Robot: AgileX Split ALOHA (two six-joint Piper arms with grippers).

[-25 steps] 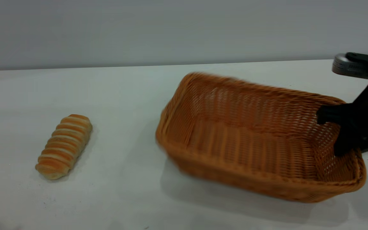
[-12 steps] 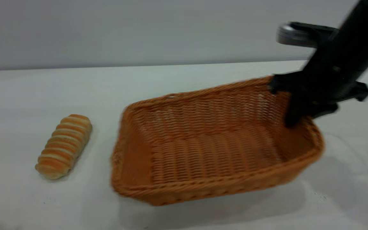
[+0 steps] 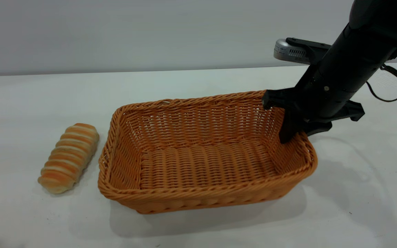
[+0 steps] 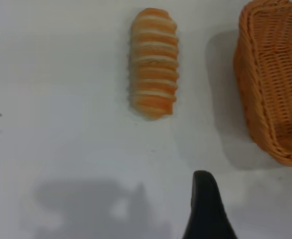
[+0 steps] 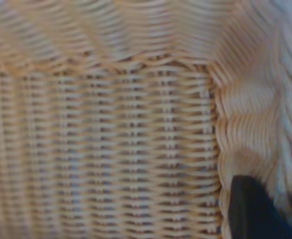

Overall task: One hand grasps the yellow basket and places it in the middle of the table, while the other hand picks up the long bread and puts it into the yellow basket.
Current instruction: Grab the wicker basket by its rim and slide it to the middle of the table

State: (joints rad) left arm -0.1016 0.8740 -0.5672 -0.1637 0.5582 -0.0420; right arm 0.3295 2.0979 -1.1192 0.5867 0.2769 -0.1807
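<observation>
The wide, flat, plain white worktop (image 3: pixel 198 86) carries two things. A large rectangular woven wicker basket (image 3: pixel 205 162), orange-tan with openwork sides and a braided rim, sits flat on it, its right end wall under the right hand (image 3: pixel 289 132). A small elongated bread roll (image 3: pixel 69 157) with golden and cream spiral stripes lies beyond the basket's far end from that hand, just beside it, not touching.
</observation>
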